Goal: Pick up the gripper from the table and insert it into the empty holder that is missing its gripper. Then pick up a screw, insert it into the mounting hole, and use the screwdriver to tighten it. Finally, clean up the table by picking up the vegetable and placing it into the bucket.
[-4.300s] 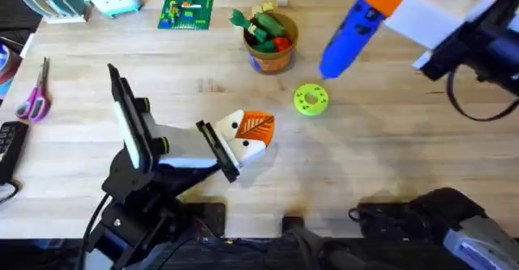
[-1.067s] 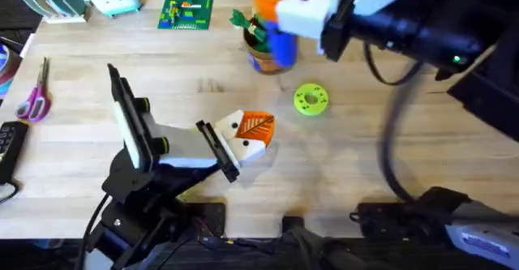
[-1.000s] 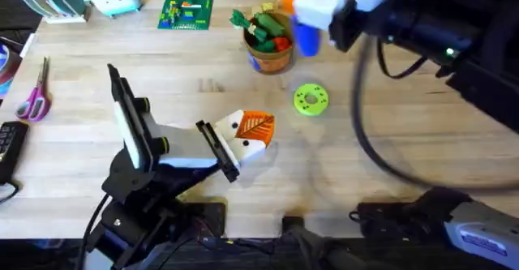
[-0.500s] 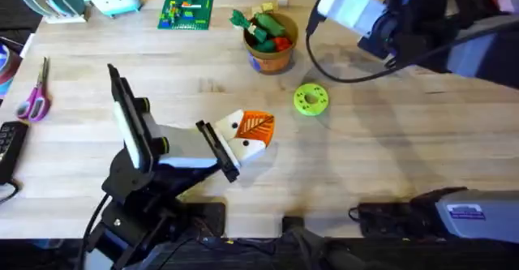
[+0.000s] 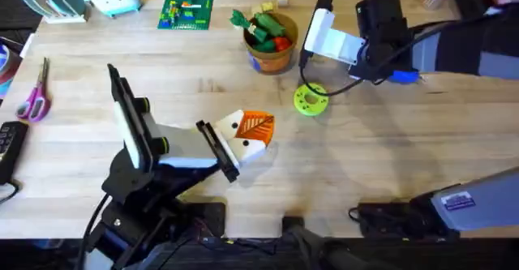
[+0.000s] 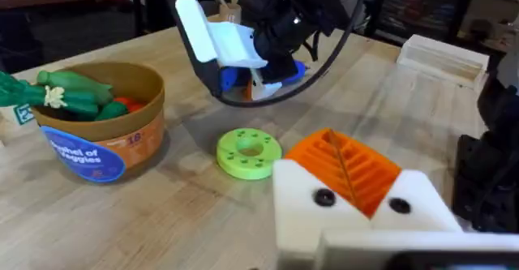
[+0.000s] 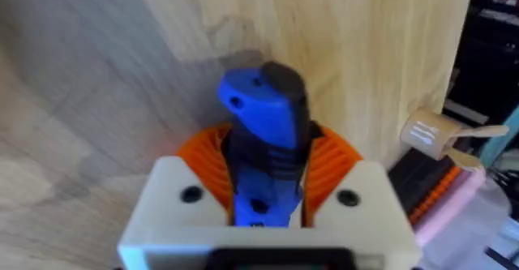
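The left gripper (image 5: 247, 144) is shut and empty, steady above the surface (image 5: 365, 173). The right gripper (image 7: 263, 201) grips the screwdriver (image 7: 263, 140), probably lowered flat beside the bucket (image 5: 272, 51).

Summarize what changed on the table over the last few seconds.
The right gripper, shut on the screwdriver, swung from the far right across over the bucket, then back right and down toward the table beyond the green disc. The left gripper, shut on nothing, kept its place; bucket, disc and scissors unmoved.
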### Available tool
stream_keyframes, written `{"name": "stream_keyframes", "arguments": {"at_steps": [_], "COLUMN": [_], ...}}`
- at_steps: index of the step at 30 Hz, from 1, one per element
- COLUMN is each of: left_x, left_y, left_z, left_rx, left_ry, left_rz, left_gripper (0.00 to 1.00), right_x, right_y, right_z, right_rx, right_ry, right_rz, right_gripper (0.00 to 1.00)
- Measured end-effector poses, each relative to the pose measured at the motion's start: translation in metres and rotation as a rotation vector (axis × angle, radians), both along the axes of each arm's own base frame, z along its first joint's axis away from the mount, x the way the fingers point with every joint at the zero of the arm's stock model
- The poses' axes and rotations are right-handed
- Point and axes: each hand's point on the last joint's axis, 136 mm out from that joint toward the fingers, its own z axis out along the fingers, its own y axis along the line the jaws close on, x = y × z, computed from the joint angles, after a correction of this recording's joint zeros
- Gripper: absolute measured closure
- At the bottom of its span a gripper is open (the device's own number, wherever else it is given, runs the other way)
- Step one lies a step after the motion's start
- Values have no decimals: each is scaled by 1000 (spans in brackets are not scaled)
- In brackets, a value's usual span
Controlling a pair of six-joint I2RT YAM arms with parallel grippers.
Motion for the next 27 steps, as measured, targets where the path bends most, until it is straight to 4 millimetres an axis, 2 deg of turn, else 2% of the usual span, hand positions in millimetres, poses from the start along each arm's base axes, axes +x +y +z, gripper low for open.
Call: {"name": "stream_keyframes", "arguments": {"at_steps": [2, 4, 5, 6, 13, 14, 17, 19, 21, 27], "left_x": [0, 0, 0, 0, 0, 0, 0, 0, 0, 0], "left_y": [0, 0, 0, 0, 0, 0, 0, 0, 0, 0], "left_z": [0, 0, 0, 0, 0, 0, 0, 0, 0, 0], "left_rx": [0, 0, 0, 0, 0, 3, 2, 2, 2, 1], "left_ry": [0, 0, 0, 0, -1, -5, -3, -3, -3, -4], "left_rz": [0, 0, 0, 0, 0, 0, 0, 0, 0, 0], "left_gripper": [988, 988, 988, 988, 978, 877, 421, 87, 15, 8], "right_x": [3, 5, 6, 5, -12, -13, -13, -14, -15, -24], "right_y": [-1, -3, -3, -4, 0, 0, 1, 0, 0, -1], "right_z": [4, 7, 11, 13, 14, 17, 31, 48, 66, 121], "right_rx": [11, 20, 21, 29, 104, 127, 198, 258, 313, 487], "right_ry": [-21, -38, -47, -47, -38, -52, -112, -169, -226, -390], "right_rz": [-26, -57, -70, -82, -194, -219, -291, -343, -383, -479], "right_gripper": [450, 161, 48, 21, 10, 10, 10, 10, 10, 10]}}
